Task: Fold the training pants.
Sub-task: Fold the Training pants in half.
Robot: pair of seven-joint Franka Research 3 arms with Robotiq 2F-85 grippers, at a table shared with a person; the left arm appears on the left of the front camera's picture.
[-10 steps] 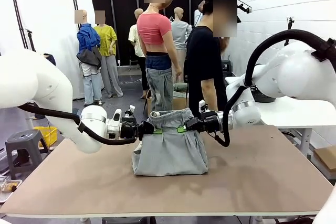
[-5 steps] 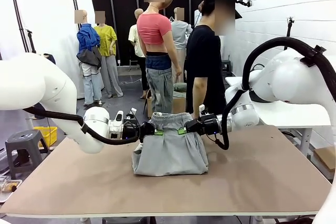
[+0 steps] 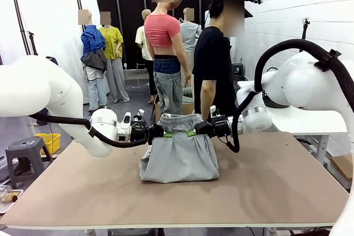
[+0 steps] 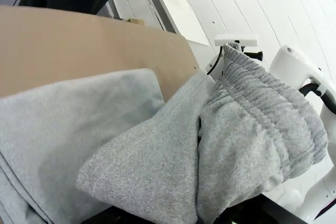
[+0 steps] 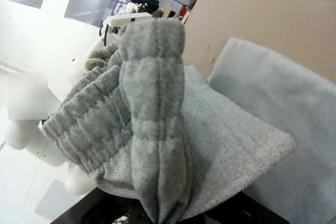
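Two grips noted: left gripper [image 3: 161,134] and right gripper [image 3: 193,132] are each pinched shut on the training pants [image 3: 178,158] just below the waistband, which is held raised while the lower fabric rests folded on the table [image 3: 265,192]. Recommended: carry both ends level, keeping equal tension. A person [image 3: 215,67] stands beyond.

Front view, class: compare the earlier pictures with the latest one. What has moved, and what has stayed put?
Both grippers, the left gripper and right gripper, have shifted the waistband of the training pants slightly, at about the same height. Each stays clamped on its side of the waistband. The lower part of the pants still rests on the table, and the person remains behind it.
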